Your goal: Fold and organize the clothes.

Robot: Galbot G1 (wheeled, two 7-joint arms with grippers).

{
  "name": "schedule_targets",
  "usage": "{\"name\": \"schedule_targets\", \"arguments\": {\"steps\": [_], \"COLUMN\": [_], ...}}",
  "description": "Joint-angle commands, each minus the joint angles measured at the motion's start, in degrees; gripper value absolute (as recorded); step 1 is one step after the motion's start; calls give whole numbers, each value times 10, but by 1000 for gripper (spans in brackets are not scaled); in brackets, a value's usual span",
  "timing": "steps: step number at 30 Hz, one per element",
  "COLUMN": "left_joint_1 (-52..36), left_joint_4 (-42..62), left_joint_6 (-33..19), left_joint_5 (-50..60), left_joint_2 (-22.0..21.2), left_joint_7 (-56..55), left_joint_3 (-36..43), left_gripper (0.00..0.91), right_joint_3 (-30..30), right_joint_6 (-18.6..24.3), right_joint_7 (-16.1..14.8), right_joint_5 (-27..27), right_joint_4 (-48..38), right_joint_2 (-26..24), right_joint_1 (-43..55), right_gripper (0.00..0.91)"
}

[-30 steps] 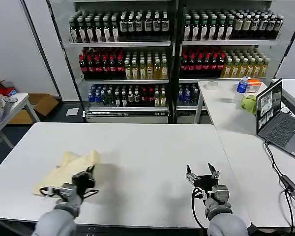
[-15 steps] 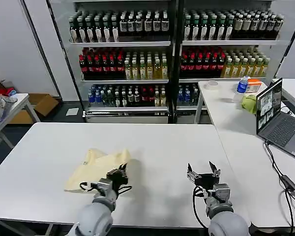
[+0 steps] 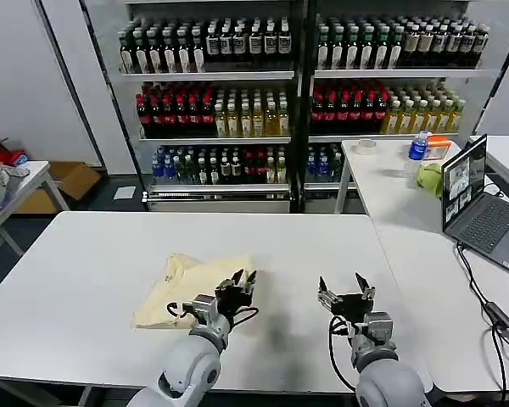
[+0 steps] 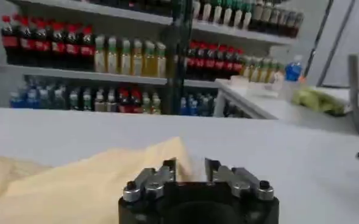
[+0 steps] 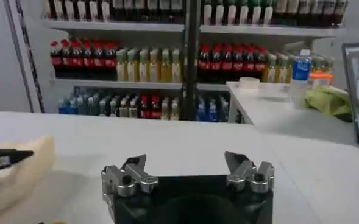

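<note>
- On the white table (image 3: 85,271), seen from my head, the cream-yellow garment (image 3: 187,284) lies crumpled toward my left half of the tabletop, with my left gripper (image 3: 240,281) at its right edge, fingers parted and released. My right gripper (image 3: 346,288) hovers well apart from the garment, to its right, fingers spread wide and holding nothing.
- From my left wrist, my left gripper (image 4: 190,168) has a narrow gap between its fingers, and the garment (image 4: 75,185) lies just beyond and beside them.
- From my right wrist, my right gripper (image 5: 185,163) stands open over bare table (image 5: 179,143), with a fold of the garment (image 5: 14,173) off to one side.
</note>
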Motion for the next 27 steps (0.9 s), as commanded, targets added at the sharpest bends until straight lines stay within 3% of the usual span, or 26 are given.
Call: {"name": "schedule_targets", "arguments": {"steps": [1, 12, 17, 27], "left_joint_1": [80, 192, 241, 253], "left_joint_4": [-136, -180, -187, -208], "left_joint_6": [-20, -23, -34, -36], "left_joint_5": [-146, -100, -66, -52], "left_joint_2": [39, 71, 69, 60], "left_joint_7": [48, 45, 59, 59], "left_joint_3": [-83, -307, -345, -364], "left_gripper": [907, 907, 907, 907], "right_joint_3": [-4, -20, -21, -48], "right_joint_6": [30, 30, 77, 61], "right_joint_7": [-24, -15, -14, -17], "right_joint_5": [0, 0, -1, -19], "right_joint_4": [-3, -15, -16, -11], "right_joint_2": [2, 18, 20, 40], "right_joint_1": [8, 31, 19, 19], "right_gripper": [907, 907, 907, 907]}}
